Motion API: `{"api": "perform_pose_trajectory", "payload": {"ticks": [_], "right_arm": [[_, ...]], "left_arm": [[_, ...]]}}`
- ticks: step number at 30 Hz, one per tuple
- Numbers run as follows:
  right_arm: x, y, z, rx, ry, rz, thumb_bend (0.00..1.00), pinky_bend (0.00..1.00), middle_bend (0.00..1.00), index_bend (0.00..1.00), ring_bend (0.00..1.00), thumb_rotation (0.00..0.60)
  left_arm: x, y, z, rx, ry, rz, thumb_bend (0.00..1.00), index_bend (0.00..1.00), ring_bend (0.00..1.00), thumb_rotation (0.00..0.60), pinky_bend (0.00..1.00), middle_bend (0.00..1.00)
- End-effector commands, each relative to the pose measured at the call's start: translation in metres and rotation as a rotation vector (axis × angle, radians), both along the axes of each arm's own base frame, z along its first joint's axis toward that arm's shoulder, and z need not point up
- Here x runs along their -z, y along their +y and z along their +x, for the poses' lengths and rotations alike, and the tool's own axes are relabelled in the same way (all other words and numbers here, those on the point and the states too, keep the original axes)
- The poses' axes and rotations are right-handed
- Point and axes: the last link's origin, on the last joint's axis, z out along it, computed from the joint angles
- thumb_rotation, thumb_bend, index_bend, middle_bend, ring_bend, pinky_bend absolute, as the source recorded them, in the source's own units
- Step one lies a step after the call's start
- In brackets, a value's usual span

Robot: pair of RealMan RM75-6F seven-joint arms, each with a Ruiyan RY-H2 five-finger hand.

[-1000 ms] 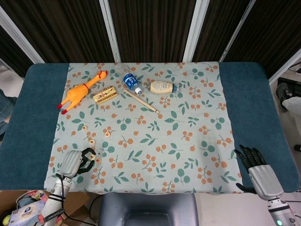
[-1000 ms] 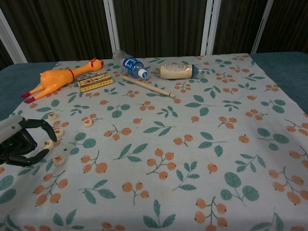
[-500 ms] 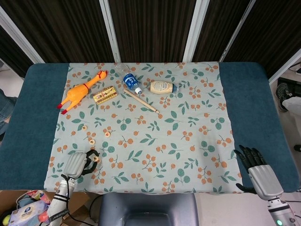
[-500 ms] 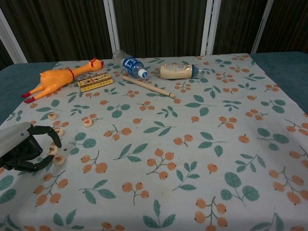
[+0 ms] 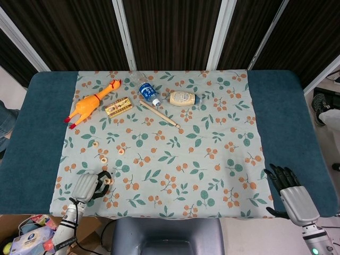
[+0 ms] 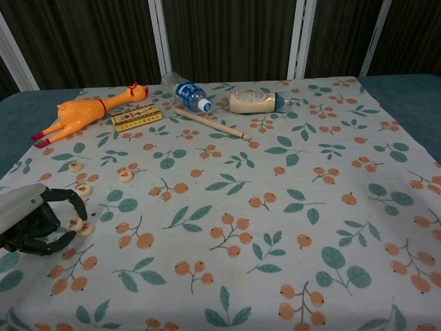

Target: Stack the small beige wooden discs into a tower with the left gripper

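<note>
Your left robot hand [image 6: 34,219] curled over discs [image 6: 84,228] at near bench edge, grasp unclear. Right robot hand [image 5: 291,191] empty, fingers spread.

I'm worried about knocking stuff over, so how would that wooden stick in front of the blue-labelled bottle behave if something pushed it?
The thin light wooden stick looks round and lies flat on the floral tablecloth, so it would probably roll or pivot rather than tip. It seems stiff and light, likely sliding easily. Its far end lies close to the blue-labelled plastic bottle, which might block it.
</note>
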Motion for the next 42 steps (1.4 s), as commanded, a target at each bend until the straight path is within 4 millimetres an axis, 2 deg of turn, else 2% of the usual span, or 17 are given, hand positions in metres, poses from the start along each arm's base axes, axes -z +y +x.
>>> {"api": "perform_pose_trajectory", "payload": {"ticks": [1, 11, 19, 30, 36, 42], "right_arm": [[0.0, 0.0, 0.0, 0.0, 0.0, 0.0, 0.18, 0.03, 0.0, 0.0, 0.0, 0.6], [0.0, 0.0, 0.0, 0.001, 0.0, 0.0, 0.18, 0.03, 0.0, 0.0, 0.0, 0.6], [-0.002, 0.0, 0.0, 0.004, -0.001, -0.004, 0.18, 0.03, 0.0, 0.0, 0.0, 0.6], [-0.002, 0.001, 0.0, 0.008, -0.001, -0.006, 0.18, 0.03, 0.0, 0.0, 0.0, 0.6], [-0.002, 0.001, 0.0, 0.009, -0.004, -0.006, 0.18, 0.03, 0.0, 0.0, 0.0, 0.6], [-0.004, 0.001, 0.0, 0.009, -0.006, -0.015, 0.18, 0.03, 0.0, 0.0, 0.0, 0.6]], "left_arm": [[0.0, 0.0, 0.0, 0.001, -0.003, 0.0, 0.43, 0.45, 1.0, 0.6, 1.0, 1.0], [0.002, 0.001, 0.003, 0.01, 0.005, -0.005, 0.43, 0.44, 1.0, 0.6, 1.0, 1.0], [0.003, 0.002, 0.001, 0.008, 0.005, -0.007, 0.43, 0.4, 1.0, 0.6, 1.0, 1.0], [-0.005, 0.001, 0.005, 0.032, -0.016, 0.005, 0.43, 0.38, 1.0, 0.6, 1.0, 1.0], [-0.015, 0.001, -0.007, -0.002, 0.014, 0.015, 0.43, 0.38, 1.0, 0.6, 1.0, 1.0], [-0.023, -0.007, -0.023, -0.043, 0.039, -0.002, 0.42, 0.37, 1.0, 0.6, 1.0, 1.0]]}}
